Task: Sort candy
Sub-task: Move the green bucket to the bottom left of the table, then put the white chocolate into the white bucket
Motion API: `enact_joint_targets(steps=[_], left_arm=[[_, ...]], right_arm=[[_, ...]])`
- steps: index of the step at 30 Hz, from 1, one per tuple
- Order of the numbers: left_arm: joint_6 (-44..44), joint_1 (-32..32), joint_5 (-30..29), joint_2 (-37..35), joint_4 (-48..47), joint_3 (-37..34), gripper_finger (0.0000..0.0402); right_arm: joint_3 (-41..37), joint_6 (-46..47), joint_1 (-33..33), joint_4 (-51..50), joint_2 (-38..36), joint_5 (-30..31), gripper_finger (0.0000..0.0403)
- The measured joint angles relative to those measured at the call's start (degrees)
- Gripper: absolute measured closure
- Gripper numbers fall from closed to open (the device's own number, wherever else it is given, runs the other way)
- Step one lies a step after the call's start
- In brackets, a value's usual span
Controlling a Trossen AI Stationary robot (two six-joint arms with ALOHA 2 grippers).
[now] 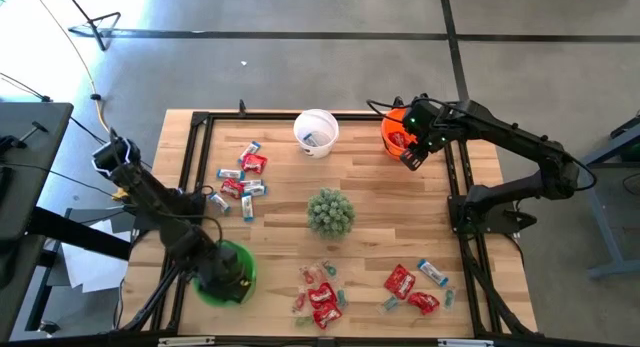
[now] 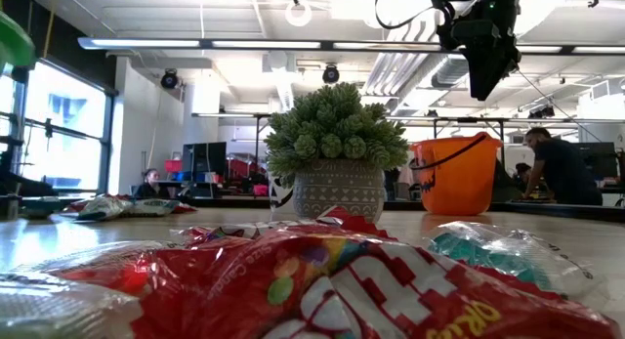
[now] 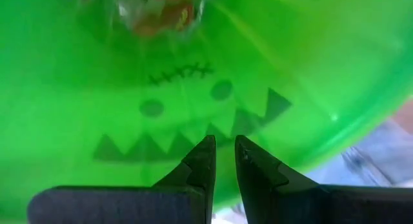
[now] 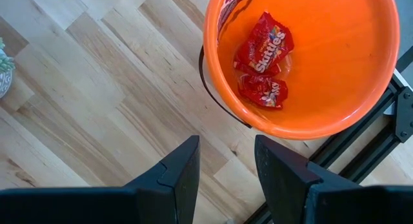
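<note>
Right jaws (image 4: 226, 169), released and empty, hang beside the orange plastic bucket (image 4: 361, 114) at the counter's far right corner, two shiny red candy packets (image 4: 263, 50) inside; a drop looks done. Left jaws (image 3: 222, 162), parted slightly, empty, face the translucent green bucket (image 3: 193, 75). Next: fetch candy near the front edge

Green bucket (image 3: 193, 75), dark zigzag-mouthed face

Wooden table (image 1: 280, 242), candy (image 1: 322, 297) piles, plant (image 1: 329, 212), white bucket (image 1: 316, 131), orange bucket (image 1: 396, 133), green bucket (image 1: 228, 274)
</note>
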Motion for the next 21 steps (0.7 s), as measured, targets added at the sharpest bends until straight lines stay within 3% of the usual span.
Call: enact_joint_targets(steps=[7,11,15,21], left_arm=[[-10.19,-6.34,0.79,0.0,6.76,0.04,0.0358],[-12.69,-7.66,-0.65,0.0,5.1,0.09,0.0358],[-9.87,-6.5,-9.46,-0.02,3.31,1.68,0.0358],[-1.96,-4.49,-14.55,-0.02,-1.23,7.15,0.0358]], right_arm=[[-0.02,0.15,-0.02,0.01,0.02,0.0,0.0258],[-0.02,0.72,0.0,0.91,0.0,0.0,0.0258],[0.0,1.52,-0.02,2.08,0.01,0.0,0.0258],[-0.02,1.54,-0.02,2.12,0.01,-0.42,0.0258]])
